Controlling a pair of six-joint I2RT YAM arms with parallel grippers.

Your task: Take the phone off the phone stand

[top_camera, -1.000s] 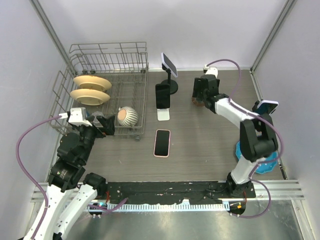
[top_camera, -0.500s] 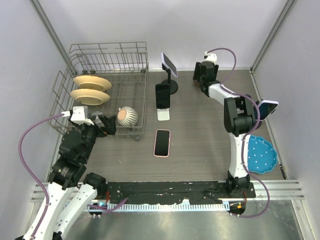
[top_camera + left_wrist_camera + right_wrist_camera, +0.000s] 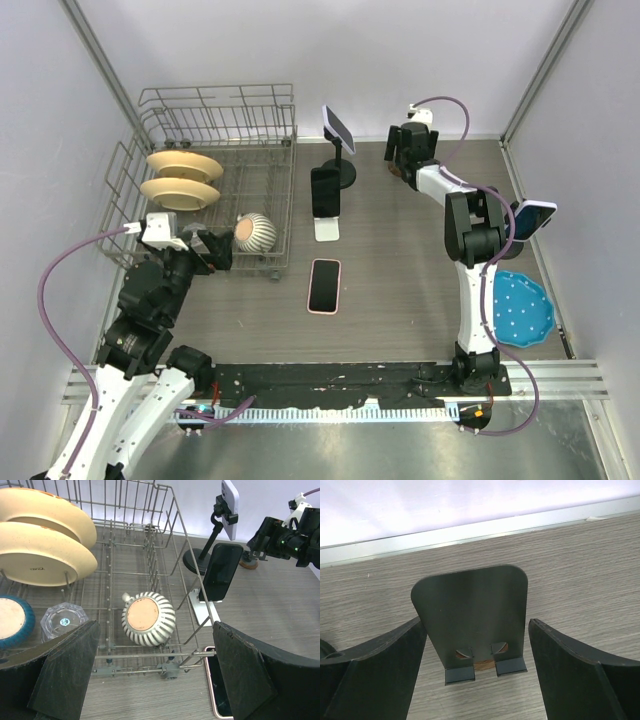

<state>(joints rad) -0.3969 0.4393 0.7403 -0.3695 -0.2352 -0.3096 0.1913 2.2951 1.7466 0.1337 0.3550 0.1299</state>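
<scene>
Nearest my arm bases, a flat phone (image 3: 323, 285) in a pink case lies face up on the desk (image 3: 400, 290). To its left my left tool (image 3: 210, 247) hangs released, jaws wide and holding nothing, at the near edge of the wire dish rack (image 3: 215, 100), where a striped bowl (image 3: 148, 618) lies on its side. Just past the flat phone, an upright phone (image 3: 325, 190) leans in its white stand (image 3: 327, 228), untouched. Behind that, a tilted phone (image 3: 338, 128) sits clamped atop a black pole stand (image 3: 346, 176). At the far edge of the desk, my right arm is stretched out and the right tool (image 3: 402, 155) is released, its fingers (image 3: 380, 675) spread to either side of an empty dark stand (image 3: 472, 610), gripping nothing.
</scene>
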